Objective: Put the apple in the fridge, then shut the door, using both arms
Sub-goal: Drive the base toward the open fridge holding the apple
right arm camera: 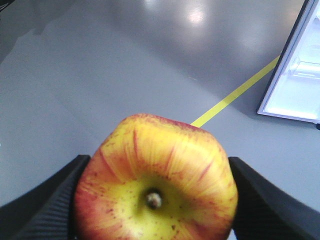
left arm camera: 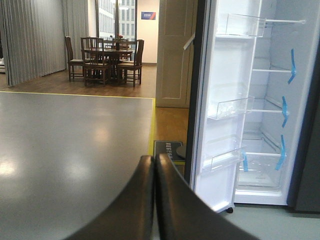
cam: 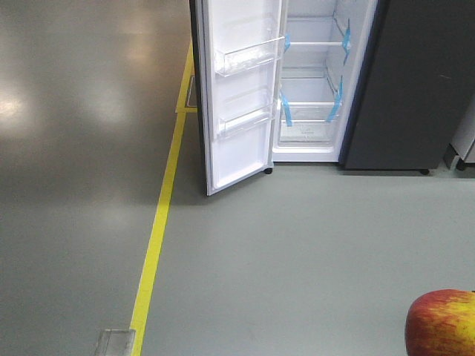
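Location type: indoor test or demonstration hall. Indicators: wide polished grey floor (cam: 74,148) marked with a yellow line (cam: 159,215), a free-standing fridge (cam: 312,81), and a dining set (left arm camera: 107,57) on wood flooring (left arm camera: 50,86) beyond.

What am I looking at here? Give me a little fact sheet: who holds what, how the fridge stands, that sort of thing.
apple: red and yellow, stem dimple facing the wrist camera
right gripper: shut on the apple
left gripper: shut, holding nothing
fridge: across the floor, dark outside, white inside
shelves: blue tape at their ends
door: wide open, clear bins on its inside
yellow line: runs along the floor toward the fridge
progress: apple not yet inside
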Motion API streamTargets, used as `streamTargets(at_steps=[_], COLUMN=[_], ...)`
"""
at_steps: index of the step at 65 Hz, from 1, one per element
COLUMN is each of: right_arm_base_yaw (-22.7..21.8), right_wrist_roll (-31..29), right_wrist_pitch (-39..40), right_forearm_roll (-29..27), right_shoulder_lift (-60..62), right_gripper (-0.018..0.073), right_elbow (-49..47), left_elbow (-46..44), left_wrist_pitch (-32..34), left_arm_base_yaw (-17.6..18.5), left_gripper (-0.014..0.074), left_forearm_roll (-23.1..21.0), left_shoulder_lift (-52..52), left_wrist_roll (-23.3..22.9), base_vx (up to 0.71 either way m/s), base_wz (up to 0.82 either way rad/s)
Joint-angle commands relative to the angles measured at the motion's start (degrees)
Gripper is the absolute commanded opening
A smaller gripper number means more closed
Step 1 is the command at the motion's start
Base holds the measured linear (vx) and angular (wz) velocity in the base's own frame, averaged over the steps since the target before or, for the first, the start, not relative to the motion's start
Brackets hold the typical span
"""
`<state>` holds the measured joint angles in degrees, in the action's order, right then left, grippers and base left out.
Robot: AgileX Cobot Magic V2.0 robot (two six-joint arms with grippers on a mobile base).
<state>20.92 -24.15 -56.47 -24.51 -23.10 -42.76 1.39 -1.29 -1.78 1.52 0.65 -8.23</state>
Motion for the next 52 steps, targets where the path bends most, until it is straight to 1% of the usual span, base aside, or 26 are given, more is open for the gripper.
streamTargets(at_steps=[1,52], right_arm_base_yaw=[-0.2,-0.2], right_wrist_roll=[-0.5,-0.5], right_wrist_pitch=[4.0,4.0], right_forearm_roll=[-1.3,-1.3], right_shoulder_lift=[-0.5,-0.5], right_gripper=[0.0319,0.0319], right_elbow=[-1.5,-1.5], left_elbow=[1.7,1.7], left_wrist_pitch=[4.2,4.2], left_arm_base_yaw=[0.0,0.0], left_gripper=[-0.0006,-0.0006], left_forearm_roll=[-0.4,-0.4], left_shoulder_lift=[0.9,0.9], left_wrist_roll=[0.0,0.0], base_vx=[0.21,0.18], base_wz=[0.05,-0.01])
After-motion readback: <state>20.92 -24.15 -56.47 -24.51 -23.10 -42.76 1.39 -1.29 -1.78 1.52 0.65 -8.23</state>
